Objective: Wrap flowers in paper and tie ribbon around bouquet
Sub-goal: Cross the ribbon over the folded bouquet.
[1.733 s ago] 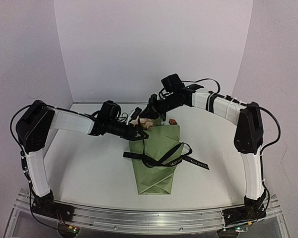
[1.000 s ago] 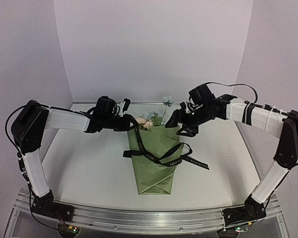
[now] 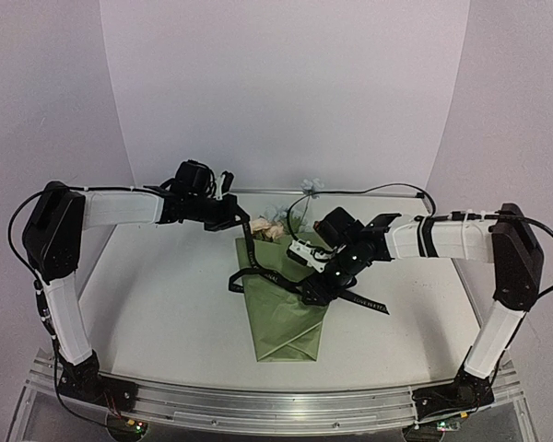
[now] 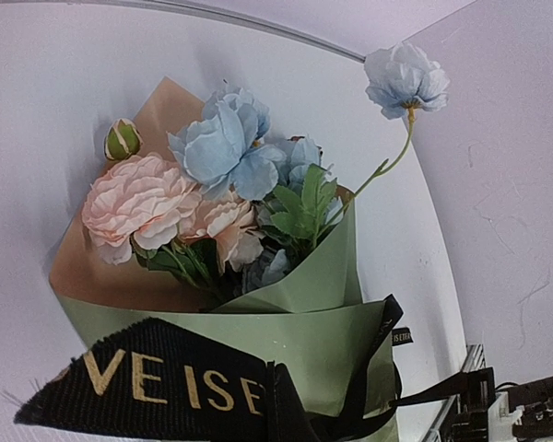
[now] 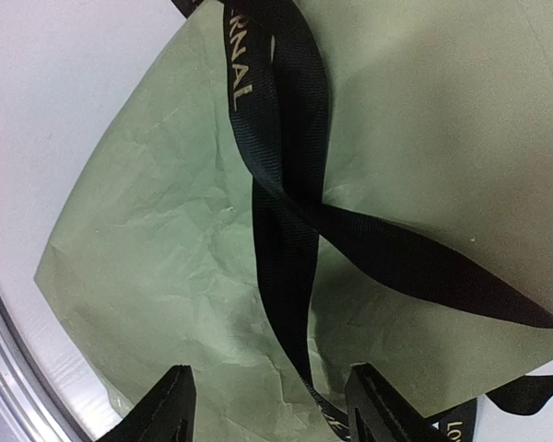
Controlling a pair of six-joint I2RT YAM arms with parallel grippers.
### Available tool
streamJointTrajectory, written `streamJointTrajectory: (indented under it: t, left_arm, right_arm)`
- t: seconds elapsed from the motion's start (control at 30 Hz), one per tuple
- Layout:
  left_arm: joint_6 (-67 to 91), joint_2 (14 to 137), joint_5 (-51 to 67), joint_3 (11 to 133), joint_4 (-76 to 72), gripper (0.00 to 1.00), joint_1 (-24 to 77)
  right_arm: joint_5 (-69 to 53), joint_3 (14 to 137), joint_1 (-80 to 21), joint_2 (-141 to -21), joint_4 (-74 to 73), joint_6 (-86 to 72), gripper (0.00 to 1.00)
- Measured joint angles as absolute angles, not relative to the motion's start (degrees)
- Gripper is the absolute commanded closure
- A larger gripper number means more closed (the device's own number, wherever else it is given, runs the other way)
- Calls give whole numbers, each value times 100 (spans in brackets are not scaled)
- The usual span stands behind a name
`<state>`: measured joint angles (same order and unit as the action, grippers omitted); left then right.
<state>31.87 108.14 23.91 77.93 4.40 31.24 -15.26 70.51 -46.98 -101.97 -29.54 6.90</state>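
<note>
Holding flowers (image 4: 212, 175), paper cone (image 3: 286, 322) lies flat — left tool (image 3: 234, 217) seemingly pinches ribbon (image 5: 286, 212), right tool (image 5: 272, 405) spread.

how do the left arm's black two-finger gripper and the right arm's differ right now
The left gripper is shut on one end of the black lettered ribbon; the right gripper stands open, a ribbon strand running between its fingers. The left one is raised beside the pale blue and pink flowers, the ribbon rising to it; the right one is low over the olive-green paper cone. Both are at the same ribbon.
</note>
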Motion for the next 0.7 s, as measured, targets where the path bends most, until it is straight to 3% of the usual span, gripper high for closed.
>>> streamJointTrajectory:
  t: [0.3, 0.6, 0.7]
  left_arm:
    - [3223, 10818, 2437, 7861, 451, 100, 3100]
    - [3344, 10818, 2432, 7861, 454, 100, 3057]
    - [3439, 10818, 2397, 7855, 451, 100, 3022]
  right_arm:
    - [-931, 7052, -4849, -10362, -2969, 1172, 56]
    - [-349, 7052, -4895, -10409, -3023, 1193, 97]
    - [-148, 7052, -4895, -10409, -3067, 1163, 100]
